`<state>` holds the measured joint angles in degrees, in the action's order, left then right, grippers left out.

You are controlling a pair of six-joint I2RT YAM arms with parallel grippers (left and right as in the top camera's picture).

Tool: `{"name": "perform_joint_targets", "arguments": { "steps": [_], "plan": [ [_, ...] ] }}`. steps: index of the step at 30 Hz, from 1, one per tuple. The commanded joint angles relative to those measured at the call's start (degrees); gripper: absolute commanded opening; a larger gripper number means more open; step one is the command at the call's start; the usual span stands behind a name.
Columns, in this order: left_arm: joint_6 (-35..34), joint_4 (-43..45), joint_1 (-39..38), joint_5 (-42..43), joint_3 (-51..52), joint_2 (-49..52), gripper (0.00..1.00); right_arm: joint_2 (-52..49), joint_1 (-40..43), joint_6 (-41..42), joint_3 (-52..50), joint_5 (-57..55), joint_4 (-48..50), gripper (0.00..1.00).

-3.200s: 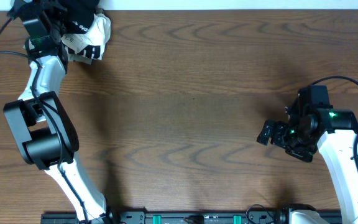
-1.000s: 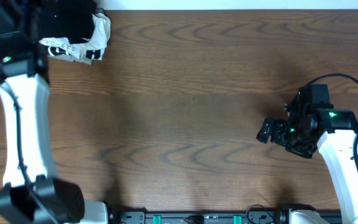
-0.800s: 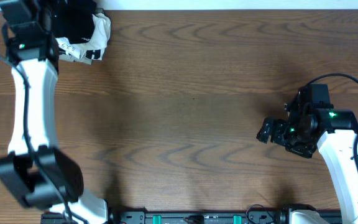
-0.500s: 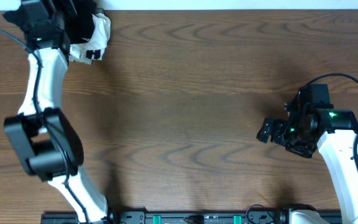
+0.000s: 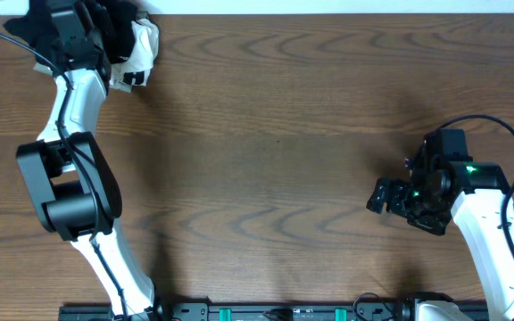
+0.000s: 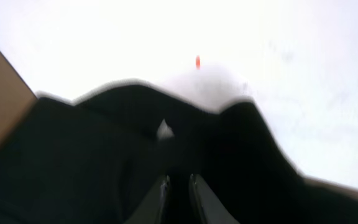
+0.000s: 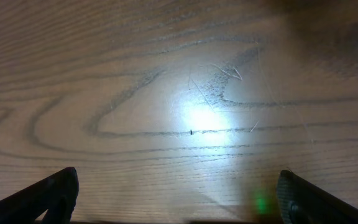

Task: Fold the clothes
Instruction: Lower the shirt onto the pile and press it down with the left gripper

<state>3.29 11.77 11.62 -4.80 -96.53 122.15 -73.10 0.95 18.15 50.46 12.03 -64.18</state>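
Obscured and cropped areas, far left corner

Black shirt (image 5: 114, 22) cut off by overhead top edge, partly hidden under left arm; extent unreadable. White bundle (image 5: 141, 49) lettering too small to read. Left wrist view blurred: dark fabric (image 6: 135, 149) without detail, left gripper (image 6: 178, 190) fingertips barely visible at bottom edge. Right gripper (image 7: 179, 199) fingers cropped at lower corners.
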Motion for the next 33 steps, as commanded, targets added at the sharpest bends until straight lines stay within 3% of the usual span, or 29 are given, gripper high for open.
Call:
{"name": "perform_joint_targets", "arguments": {
  "steps": [1, 11, 23, 33],
  "plan": [
    [0.96, 2.08, 0.37, -1.03, -1.55, -5.73, 0.14, 0.44, -0.66, -1.07, -0.48, 0.44, 0.59, 0.99],
    [0.92, 0.52, 3.13, -1.05, -1.53, -3.82, 0.16, 0.44, -0.66, -1.05, -0.50, 0.46, 0.70, 0.99],
    [-0.09, -9.60, 6.69, -0.98, -1.53, 3.96, 0.16, 0.44, -0.66, 0.02, -0.50, 2.29, 0.52, 0.99],
    [-3.58, -4.98, 3.52, 2.80, -1.55, -6.75, 0.16, 0.44, -0.66, -0.26, -0.50, 2.38, 0.13, 0.99]
  ]
}}
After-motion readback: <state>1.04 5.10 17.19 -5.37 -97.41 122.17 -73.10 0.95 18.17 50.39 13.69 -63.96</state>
